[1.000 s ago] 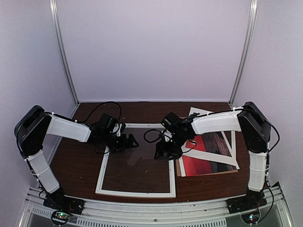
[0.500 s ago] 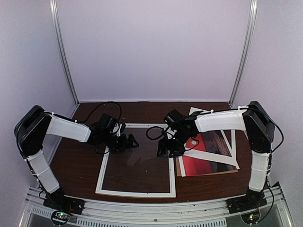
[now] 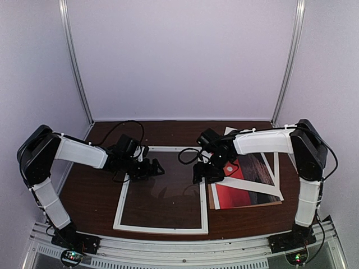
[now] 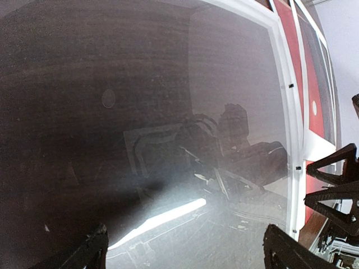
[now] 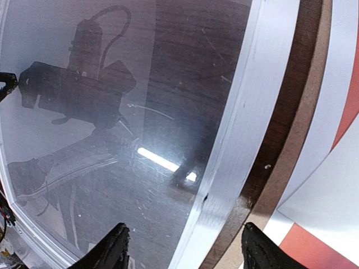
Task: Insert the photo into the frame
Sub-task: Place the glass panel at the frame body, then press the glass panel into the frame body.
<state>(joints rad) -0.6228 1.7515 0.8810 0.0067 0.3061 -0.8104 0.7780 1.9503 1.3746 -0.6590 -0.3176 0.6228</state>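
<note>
The frame [image 3: 160, 228] lies flat on the dark table, a white rectangle with a glossy clear sheet [image 4: 168, 140] inside it. Just right of it lies the photo [image 3: 241, 193], a red print partly covered by a white mat [image 3: 255, 185]. My left gripper [image 3: 154, 168] hangs open over the frame's upper left area, with only the clear sheet below its fingers [image 4: 188, 252]. Over the frame's right rail [image 5: 241, 129] my right gripper [image 3: 205, 174] stands open, one finger on each side of the rail [image 5: 188, 249], holding nothing. A red corner of the photo [image 5: 314, 246] shows beside it.
A brown backing board [image 5: 291, 151] lies under the photo and mat, its edge close to the frame's right rail. White booth walls close in the table at the back and sides. Both arms' cables hang near the frame's far edge.
My right gripper has slid right, from over the frame's inside to above its right rail, nearer the photo. The left arm has stayed put.
</note>
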